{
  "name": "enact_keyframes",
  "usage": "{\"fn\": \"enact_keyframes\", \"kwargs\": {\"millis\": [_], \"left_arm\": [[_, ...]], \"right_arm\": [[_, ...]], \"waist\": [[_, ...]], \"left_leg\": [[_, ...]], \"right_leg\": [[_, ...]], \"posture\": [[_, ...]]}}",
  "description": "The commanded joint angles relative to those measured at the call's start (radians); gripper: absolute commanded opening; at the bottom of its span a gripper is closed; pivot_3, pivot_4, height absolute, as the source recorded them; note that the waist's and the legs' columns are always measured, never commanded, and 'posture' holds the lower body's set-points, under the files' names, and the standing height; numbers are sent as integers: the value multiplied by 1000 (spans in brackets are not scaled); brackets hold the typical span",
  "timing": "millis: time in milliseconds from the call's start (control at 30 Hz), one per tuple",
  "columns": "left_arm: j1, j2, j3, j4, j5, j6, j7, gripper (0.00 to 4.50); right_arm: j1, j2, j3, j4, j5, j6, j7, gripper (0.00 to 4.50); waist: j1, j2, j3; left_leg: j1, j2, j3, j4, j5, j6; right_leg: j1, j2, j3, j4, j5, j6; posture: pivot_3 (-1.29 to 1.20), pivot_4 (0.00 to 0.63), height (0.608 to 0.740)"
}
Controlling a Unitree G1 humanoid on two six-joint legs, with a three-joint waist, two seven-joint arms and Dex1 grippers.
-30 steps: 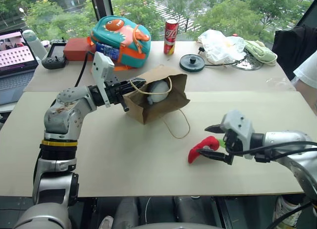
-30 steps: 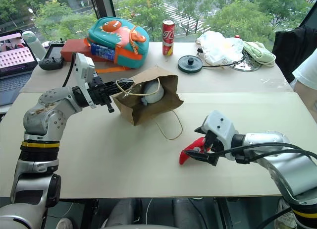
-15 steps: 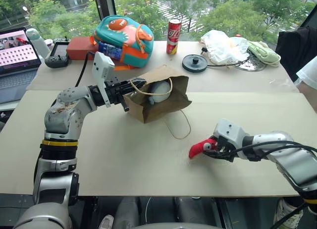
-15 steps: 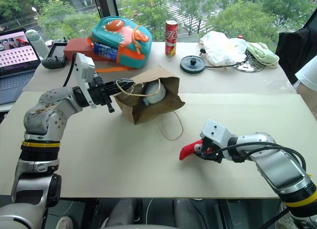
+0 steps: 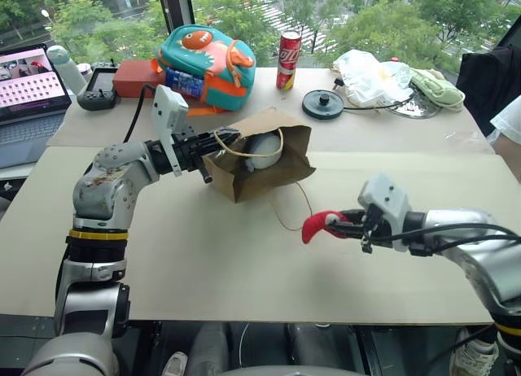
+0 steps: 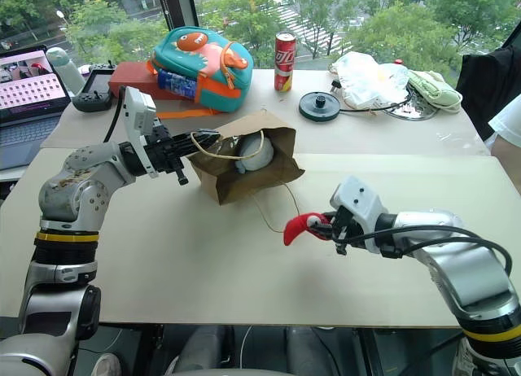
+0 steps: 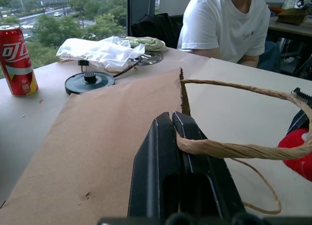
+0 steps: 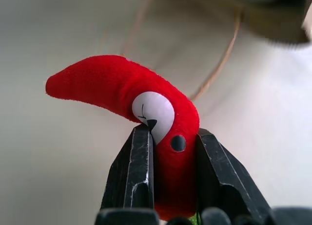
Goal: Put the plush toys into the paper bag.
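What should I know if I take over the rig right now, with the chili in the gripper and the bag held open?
Left gripper: shut on the paper bag's twine handle, holding the paper bag tipped with its mouth open.
Right gripper: shut on the red chili pepper, gripping it near the stem end, held off the table beside the bag's loose second handle.
Done: the grey-blue puffer fish sits inside the bag's mouth.
Left: carry the chili to the bag opening, release it inside, then let go of the handle.
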Motion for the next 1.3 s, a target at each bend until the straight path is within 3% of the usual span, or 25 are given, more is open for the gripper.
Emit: {"fn": "enact_keyframes", "kwargs": {"millis": [33, 200, 333, 700, 800, 1067, 1300], "left_arm": [[-28, 2, 10, -15, -4, -14, 0, 0], [-30, 3, 9, -12, -2, -15, -2, 0], [-26, 1, 5, -19, -3, -13, -1, 0], [-27, -2, 1, -17, -3, -14, -4, 0], [-26, -1, 0, -17, -2, -14, -6, 0], [-28, -2, -2, -14, 0, -16, -7, 0], [-32, -5, -4, -5, 3, -21, -8, 0]], "right_arm": [[-126, 97, 5, -13, 29, 96, -117, 1148], [-277, 279, 108, 56, -31, 196, -282, 1148], [-424, 452, 203, 224, -134, 200, -429, 1148], [-588, 625, 290, 454, -272, 141, -520, 1148], [-605, 673, 286, 470, -284, 134, -533, 1877], [-605, 722, 258, 450, -283, 148, -531, 4451], [-559, 637, 202, 353, -243, 206, -478, 4451]], "waist": [[-4, 0, 0], [-3, 0, 0], [-4, 0, 0], [-3, 1, 0], [-8, 1, 0], [-12, 1, 0], [-16, 1, 0]], "left_leg": [[0, 0, 0, 0, 0, 0], [1, 0, 0, 0, 0, 0], [-2, 0, 0, 0, 0, 0], [-3, 1, 0, 0, 0, 0], [-3, 1, 0, 0, 0, 0], [-3, 1, 0, 0, 0, 0], [-3, 1, 0, -1, 0, 0]], "right_leg": [[0, 0, 0, 0, 0, 0], [-1, 1, 0, 2, 0, -1], [-3, 1, 0, 1, 1, -1], [-4, 0, -1, 1, 1, -1], [-4, 0, -1, 2, 1, -1], [-3, 0, -2, 2, 1, -1], [-4, 0, -2, 2, 1, -1]], "posture": [[0, 150, 728], [0, 150, 728], [0, 150, 728], [0, 150, 728], [0, 150, 728], [0, 150, 728], [0, 150, 728]]}}
